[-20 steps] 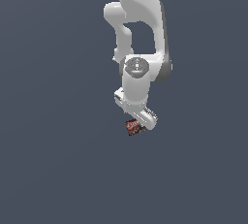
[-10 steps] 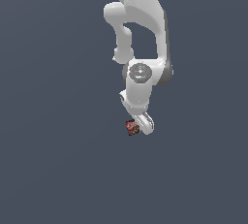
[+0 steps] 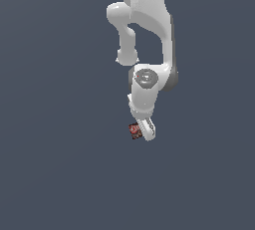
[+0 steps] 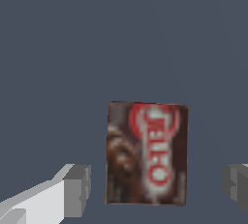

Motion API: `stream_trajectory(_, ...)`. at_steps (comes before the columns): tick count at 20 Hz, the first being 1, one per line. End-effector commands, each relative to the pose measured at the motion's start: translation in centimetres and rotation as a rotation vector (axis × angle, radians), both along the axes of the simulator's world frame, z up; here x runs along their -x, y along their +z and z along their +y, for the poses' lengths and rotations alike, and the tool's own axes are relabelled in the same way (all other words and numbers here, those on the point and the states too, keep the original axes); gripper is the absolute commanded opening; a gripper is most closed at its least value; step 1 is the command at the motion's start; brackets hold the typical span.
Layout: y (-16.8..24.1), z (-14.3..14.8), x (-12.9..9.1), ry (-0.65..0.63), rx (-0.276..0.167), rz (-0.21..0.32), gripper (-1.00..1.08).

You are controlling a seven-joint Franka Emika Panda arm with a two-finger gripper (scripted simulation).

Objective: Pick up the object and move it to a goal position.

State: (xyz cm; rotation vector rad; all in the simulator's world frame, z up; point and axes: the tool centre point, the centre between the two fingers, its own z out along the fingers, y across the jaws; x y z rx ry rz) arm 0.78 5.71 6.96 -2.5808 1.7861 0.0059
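**Ana:** Plain slate-grey ground fills the exterior view, with no edge or marker on it. What does the white jointed robot arm [image 3: 147, 35] have below it?

**Ben:** Its white two-finger gripper [image 3: 145, 129] points down at the ground, and the small flat rectangular box, dark red and brown with a whitish label [image 3: 134, 131], lies right against it on the exterior view's left. From here I cannot tell whether the fingers straddle the box or merely stand beside it.

**Ana:** Does the wrist view settle that?

**Ben:** Mostly. There the same box [image 4: 147, 153] lies flat on the grey ground between the two grey finger pads [image 4: 77, 190], with bare ground showing on each side of it. So the fingers are spread apart and hold nothing.

**Ana:** And its long axis?

**Ben:** It runs across the line joining the two pads, so the fingers would close over the box's shorter width. The box sits nearer one pad than the other; my guess is the hand needs a small sideways shift, or the box will slide as the fingers close.
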Motion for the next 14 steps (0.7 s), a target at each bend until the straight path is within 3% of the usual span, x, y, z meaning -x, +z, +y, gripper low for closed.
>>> stream_trajectory(1,-0.2,0.0,0.0,-0.027,0.002,-0.001,1.0)
stream_trajectory(14,-1.7,0.1,0.1,-0.048,0.004,-0.001,1.0)
